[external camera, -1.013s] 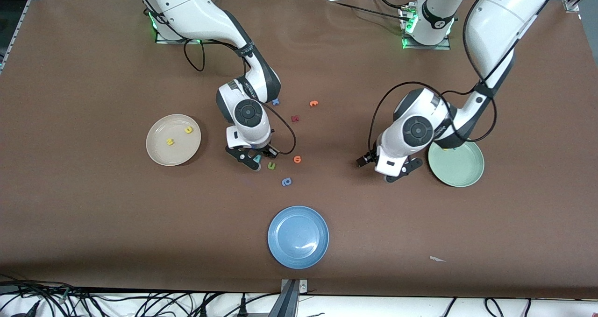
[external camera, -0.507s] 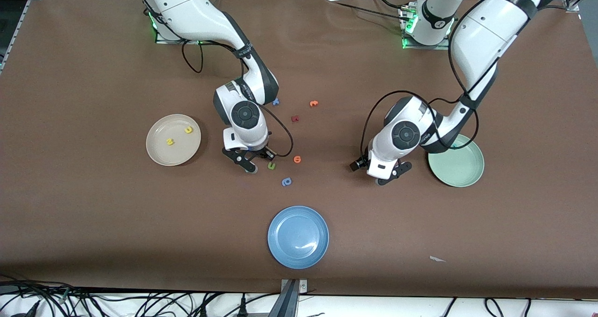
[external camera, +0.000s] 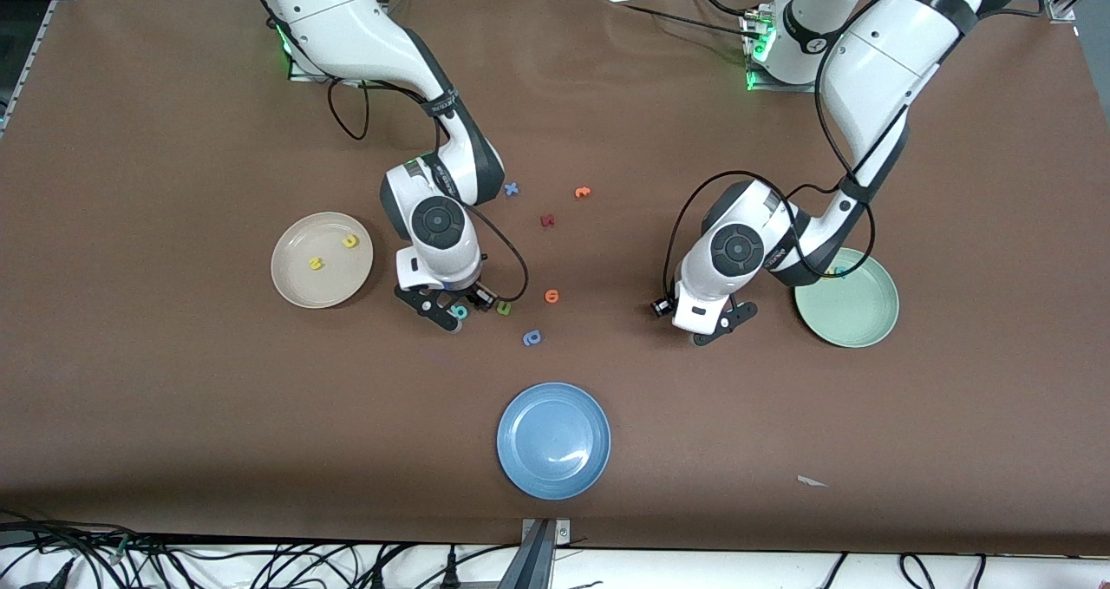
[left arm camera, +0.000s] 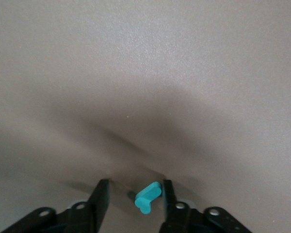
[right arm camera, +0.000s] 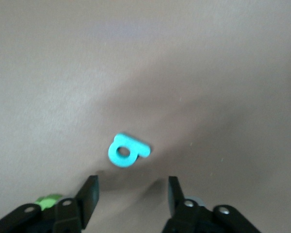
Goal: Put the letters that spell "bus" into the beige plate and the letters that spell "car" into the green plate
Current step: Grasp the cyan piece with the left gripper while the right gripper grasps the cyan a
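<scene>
Right gripper [external camera: 447, 310]: low over the table, between the beige plate [external camera: 299, 290] and the loose letters. Fingers stand wide apart. In the right wrist view the teal "b" [right arm camera: 127, 150] sits between the spread fingers [right arm camera: 89, 194], touching neither; nothing is gripped. In the front view the "b" [external camera: 459, 312] shows at the gripper tips, just beside a green letter [external camera: 504, 309].

Left gripper [external camera: 718, 324]: low over the table, near the green plate [external camera: 858, 320] on the side toward the right arm's end. Left wrist view: fingers partly apart, with the thin teal "r" [left arm camera: 148, 196] between them. It touches one finger [left arm camera: 168, 194], and a gap remains to the other.

Beige plate: holds the yellow "u" [external camera: 349, 241] and the yellow "s" [external camera: 316, 264], lying apart from each other.

Green plate: small yellow and teal bits show at its edge under the left arm. Shapes cannot be read.

Other letters on the table: orange [external camera: 551, 295], periwinkle [external camera: 532, 338], dark red [external camera: 547, 221], blue [external camera: 512, 189], and a second orange [external camera: 582, 193].

The blue plate [external camera: 538, 467] lies nearest the front camera.
</scene>
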`<action>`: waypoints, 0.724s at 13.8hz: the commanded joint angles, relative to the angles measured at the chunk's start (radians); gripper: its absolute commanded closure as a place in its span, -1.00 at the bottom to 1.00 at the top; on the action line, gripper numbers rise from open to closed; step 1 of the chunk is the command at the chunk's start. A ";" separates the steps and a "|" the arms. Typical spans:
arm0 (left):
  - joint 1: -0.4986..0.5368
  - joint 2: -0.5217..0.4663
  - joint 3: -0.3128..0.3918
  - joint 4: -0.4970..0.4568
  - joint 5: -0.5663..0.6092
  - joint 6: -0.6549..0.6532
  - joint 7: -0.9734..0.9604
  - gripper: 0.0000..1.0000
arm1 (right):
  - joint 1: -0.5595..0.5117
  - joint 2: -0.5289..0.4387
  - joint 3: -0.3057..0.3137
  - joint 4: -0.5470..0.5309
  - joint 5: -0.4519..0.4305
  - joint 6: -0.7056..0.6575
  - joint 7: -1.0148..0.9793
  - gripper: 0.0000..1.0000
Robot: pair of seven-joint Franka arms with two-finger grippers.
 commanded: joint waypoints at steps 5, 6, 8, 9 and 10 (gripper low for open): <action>-0.010 0.011 0.007 0.022 0.029 -0.005 -0.028 0.77 | -0.019 0.007 -0.007 0.013 -0.003 0.000 -0.037 -0.32; -0.010 0.012 0.007 0.022 0.031 -0.007 -0.028 0.91 | -0.022 0.010 -0.007 0.015 0.000 0.003 -0.036 -0.30; -0.010 0.011 0.007 0.022 0.031 -0.007 -0.028 1.00 | -0.023 0.021 -0.005 0.013 0.016 0.052 -0.017 -0.24; -0.008 0.011 0.007 0.022 0.032 -0.007 -0.028 1.00 | -0.025 0.025 -0.005 0.013 0.017 0.063 -0.013 -0.23; -0.002 0.006 0.007 0.023 0.031 -0.011 -0.028 1.00 | -0.032 0.036 -0.005 0.015 0.019 0.069 -0.002 -0.23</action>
